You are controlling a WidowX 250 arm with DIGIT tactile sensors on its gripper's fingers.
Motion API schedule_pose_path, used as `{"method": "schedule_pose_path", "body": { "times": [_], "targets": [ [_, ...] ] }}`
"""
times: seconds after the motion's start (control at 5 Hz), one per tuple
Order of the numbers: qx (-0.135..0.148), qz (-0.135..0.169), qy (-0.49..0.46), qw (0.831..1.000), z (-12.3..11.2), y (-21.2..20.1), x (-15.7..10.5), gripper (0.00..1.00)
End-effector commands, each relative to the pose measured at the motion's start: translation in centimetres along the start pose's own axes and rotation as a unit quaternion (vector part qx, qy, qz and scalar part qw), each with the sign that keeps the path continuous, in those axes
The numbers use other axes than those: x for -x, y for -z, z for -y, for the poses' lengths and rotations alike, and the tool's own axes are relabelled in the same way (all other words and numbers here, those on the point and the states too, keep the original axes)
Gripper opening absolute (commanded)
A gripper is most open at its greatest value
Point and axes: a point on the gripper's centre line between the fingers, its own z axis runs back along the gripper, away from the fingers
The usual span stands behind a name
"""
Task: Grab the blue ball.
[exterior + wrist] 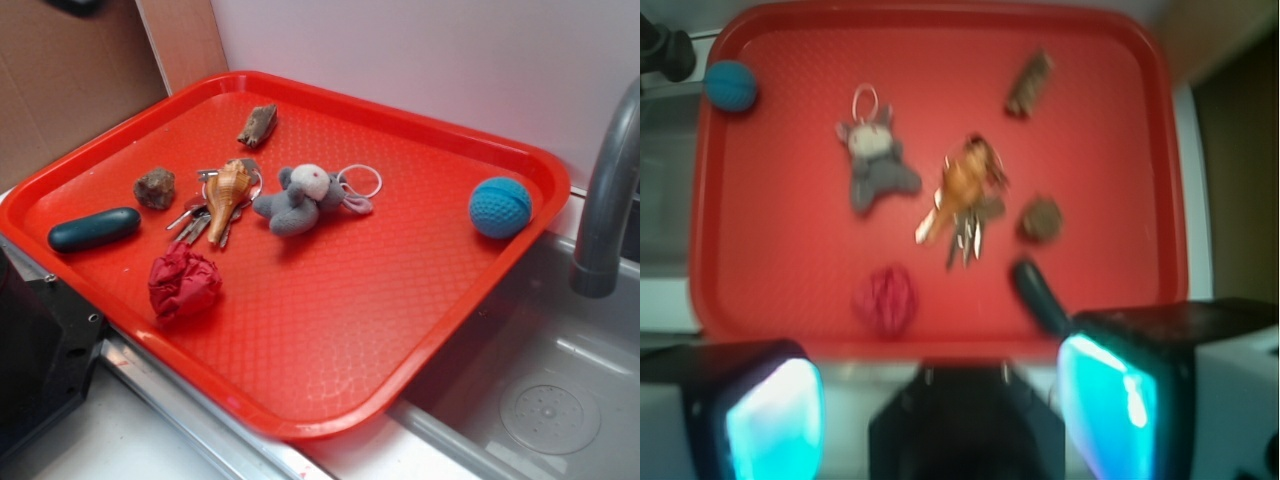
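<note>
The blue ball [500,207] sits alone in a corner of the red tray [330,350], well apart from the plush toy [297,199]. The hand [940,400] is apart, holding nothing.

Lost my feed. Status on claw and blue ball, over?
Claw open, empty, off the tray's near edge. Blue ball at far corner, untouched. Plush toy between.

Even bright light; wrist pic blurry, ext. sharp.

Kitchen setting: steel sink [560,400] and faucet [608,190] beside tray [330,420].
</note>
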Motion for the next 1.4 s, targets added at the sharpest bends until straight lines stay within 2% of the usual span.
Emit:
{"method": "schedule_pose_path", "body": {
  "times": [0.0,0.2,0.4,0.6,0.8,1.0,1.2],
  "targets": [
    [0.001,0.045,0.175,0.984,6.4,4.3,-6.7,1.00],
    [0.009,0.060,0.286,0.956,8.0,7.8,-9.4,1.00],
    [0.008,0.067,0.332,0.941,8.6,9.8,-11.6,1.00],
    [0.045,0.057,0.365,0.928,9.7,11.3,-13.2,1.00],
    [0.049,0.049,0.402,0.913,11.8,12.2,-12.8,1.00],
    [0.047,0.039,0.443,0.895,13.1,13.0,-10.2,1.00],
    [0.013,0.043,0.458,0.888,14.1,14.3,-8.8,1.00]
  ]
}}
